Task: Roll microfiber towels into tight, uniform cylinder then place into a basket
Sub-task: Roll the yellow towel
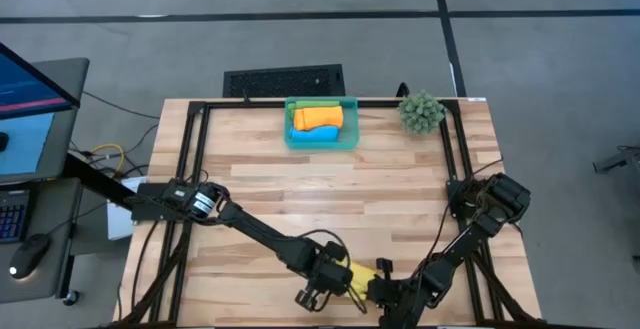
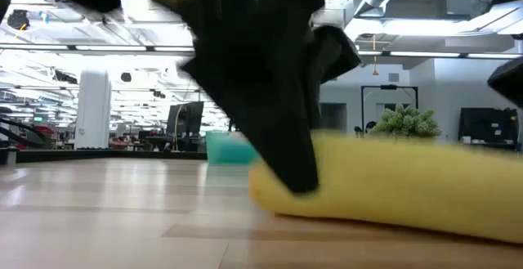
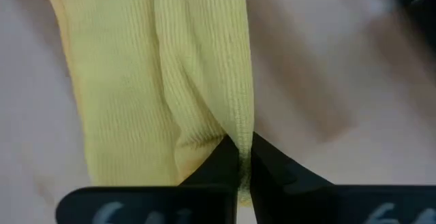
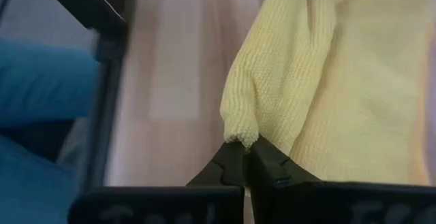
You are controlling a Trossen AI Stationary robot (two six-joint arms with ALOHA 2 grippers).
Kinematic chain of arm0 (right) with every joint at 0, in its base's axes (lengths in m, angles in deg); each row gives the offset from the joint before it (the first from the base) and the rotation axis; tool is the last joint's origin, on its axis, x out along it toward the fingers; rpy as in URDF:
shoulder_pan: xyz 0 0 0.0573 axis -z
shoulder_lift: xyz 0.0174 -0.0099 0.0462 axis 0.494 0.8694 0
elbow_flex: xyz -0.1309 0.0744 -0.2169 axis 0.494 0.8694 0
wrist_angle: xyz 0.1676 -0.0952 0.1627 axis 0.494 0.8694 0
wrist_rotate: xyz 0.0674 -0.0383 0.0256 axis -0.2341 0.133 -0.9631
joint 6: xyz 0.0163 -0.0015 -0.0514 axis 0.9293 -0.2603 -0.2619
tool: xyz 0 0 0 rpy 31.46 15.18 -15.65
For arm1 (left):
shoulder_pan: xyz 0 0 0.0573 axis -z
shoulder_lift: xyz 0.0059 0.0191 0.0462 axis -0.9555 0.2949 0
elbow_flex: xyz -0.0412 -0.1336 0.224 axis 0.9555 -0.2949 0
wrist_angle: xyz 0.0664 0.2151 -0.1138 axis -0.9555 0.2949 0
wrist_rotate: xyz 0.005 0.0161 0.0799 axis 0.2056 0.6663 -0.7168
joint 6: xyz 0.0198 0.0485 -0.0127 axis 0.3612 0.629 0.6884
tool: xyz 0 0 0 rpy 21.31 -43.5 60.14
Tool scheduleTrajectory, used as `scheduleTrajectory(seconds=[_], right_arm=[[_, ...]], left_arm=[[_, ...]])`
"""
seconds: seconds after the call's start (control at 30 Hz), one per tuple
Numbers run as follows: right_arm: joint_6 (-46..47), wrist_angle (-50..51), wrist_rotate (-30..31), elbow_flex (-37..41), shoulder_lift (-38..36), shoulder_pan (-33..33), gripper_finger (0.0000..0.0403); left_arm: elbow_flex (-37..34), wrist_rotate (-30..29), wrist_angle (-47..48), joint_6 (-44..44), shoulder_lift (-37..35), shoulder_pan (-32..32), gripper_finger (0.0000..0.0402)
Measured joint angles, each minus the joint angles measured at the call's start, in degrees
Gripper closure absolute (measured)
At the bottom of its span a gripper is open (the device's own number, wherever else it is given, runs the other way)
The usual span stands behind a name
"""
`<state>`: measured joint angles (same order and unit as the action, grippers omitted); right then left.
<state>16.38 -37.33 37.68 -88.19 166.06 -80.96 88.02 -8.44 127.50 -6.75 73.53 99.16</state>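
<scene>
A yellow microfiber towel (image 1: 362, 277) lies bunched in a loose roll near the table's front edge, resting on its long side (image 2: 392, 189). My left gripper (image 3: 244, 157) is shut on it at its left end. My right gripper (image 4: 244, 152) is shut on it at its right end. The teal basket (image 1: 350, 137) stands at the far middle of the table and holds rolled orange (image 1: 318, 117), blue (image 1: 312, 133) and green (image 1: 312, 103) towels. My left gripper pinches a seamed edge of the yellow towel (image 3: 240, 137) between its two fingertips, coming steeply from above. The edge is drawn up into a ridge at the fingers while the rest of the towel lies on the table. My right gripper pinches a bunched corner of the yellow towel (image 4: 240, 134) at the very tips of its two fingers, slanting down from the table's right. The corner is raised a little; the cloth behind it lies slack on the table.
A spiky green plant ball (image 1: 422, 112) sits at the far right corner. A black frame (image 1: 195, 149) runs along the table's sides. Open wood (image 1: 320, 199) lies between the towel and the basket. Something blue (image 4: 41, 81) shows beyond the table's edge.
</scene>
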Motion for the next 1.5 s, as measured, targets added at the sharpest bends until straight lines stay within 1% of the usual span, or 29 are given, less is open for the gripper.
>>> scheduleTrajectory(seconds=[0.1,0.2,0.27,0.33,0.4,0.47,0.57,0.63,0.73,0.83,0.9,1.0,1.1,1.23,1.4,1.5], right_arm=[[0.9,0.1,-0.1,-2.0,0.0,-0.4,0.0384],[1.3,0.0,0.8,-3.7,0.0,-1.3,0.0392],[3.2,0.1,2.5,-4.5,0.0,-2.0,0.0393],[7.0,0.0,3.4,-5.1,0.0,-2.3,0.039],[11.6,0.1,4.1,-5.2,0.0,-2.3,0.0385],[15.9,1.7,4.8,-5.2,0.0,-2.2,0.0384],[23.2,5.8,5.6,-5.2,0.0,-2.0,0.0393],[26.9,7.9,6.1,-5.2,0.1,-2.0,0.0394],[28.1,6.8,6.3,-5.2,0.1,-2.1,0.0391],[28.5,3.9,5.9,-5.2,0.1,-2.3,0.0386],[28.5,1.7,4.8,-5.2,0.1,-2.5,0.0389],[28.6,-0.8,2.7,-5.2,0.1,-2.5,0.0394],[31.8,-0.8,0.8,-5.2,0.1,-2.4,0.0394],[36.6,-0.4,-2.0,-5.2,0.1,-2.3,0.0388],[39.2,-0.5,-2.6,-5.2,0.1,-2.3,0.0393],[40.2,-1.3,-2.8,-5.2,1.5,-2.3,0.0394]], left_arm=[[2.7,7.3,2.8,-2.7,0.0,-0.7,0.0394],[3.4,13.9,3.3,-5.8,-0.1,-1.8,0.0394],[3.4,18.7,3.6,-9.4,-0.1,-2.8,0.0393],[2.9,23.1,3.5,-14.0,-0.1,-3.7,0.0393],[1.3,25.0,2.5,-17.4,-0.1,-4.6,0.0393],[0.0,25.1,1.8,-20.6,0.0,-5.5,0.0393],[-1.7,27.0,-0.6,-24.3,0.0,-7.3,0.0393],[-2.5,27.8,-0.7,-26.1,0.0,-8.4,0.0393],[-3.5,31.3,-1.1,-27.7,0.0,-10.2,0.0393],[-3.6,36.1,-1.3,-29.0,0.0,-11.3,0.0393],[-3.6,38.9,-2.3,-29.3,0.0,-11.9,0.0393],[-3.6,39.9,-2.8,-31.7,0.0,-12.0,0.0393],[-3.6,39.8,-3.0,-34.4,0.0,-12.0,0.0393],[-3.6,36.7,-3.3,-38.4,0.0,-12.0,0.0393],[-3.5,35.2,-3.7,-42.8,0.3,-12.1,0.0393],[-3.5,36.5,-4.2,-44.4,1.5,-12.1,0.0393]])
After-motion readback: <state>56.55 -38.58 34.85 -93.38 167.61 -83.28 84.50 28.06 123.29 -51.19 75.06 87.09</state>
